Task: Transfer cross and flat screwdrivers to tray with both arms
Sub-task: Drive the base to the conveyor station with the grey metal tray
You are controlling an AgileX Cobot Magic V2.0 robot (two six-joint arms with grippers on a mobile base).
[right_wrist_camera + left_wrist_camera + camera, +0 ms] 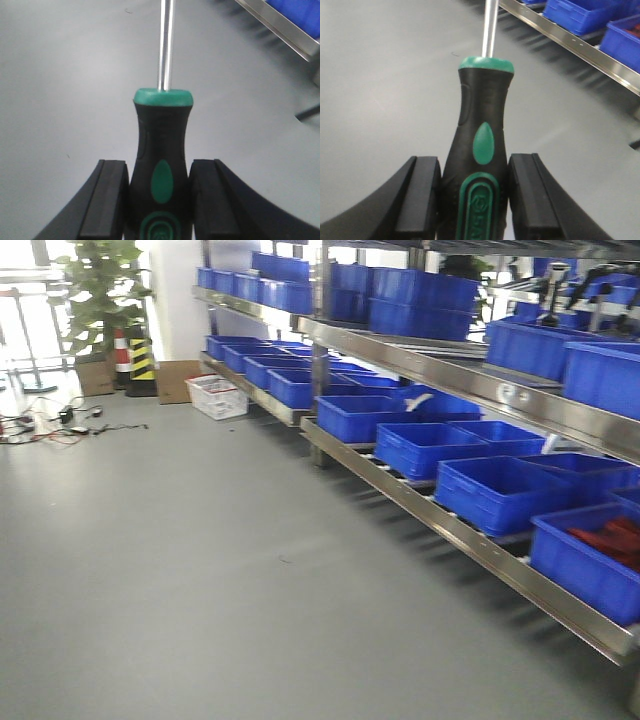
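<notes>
Grey floor (200, 570) is stretching bare ahead, steel shelving (420, 495) with blue bins (495, 490) running down the right. Left jaws are clamping the first screwdriver (482, 115) by its handle; right jaws are gripping the second screwdriver (161, 130) likewise, shafts pointing forward, tips out of sight. The tray is not showing anywhere. Turning toward the shelf edge is, I reckon, risking a knocked shaft twisting a handle loose; open room is lying to the left.
</notes>
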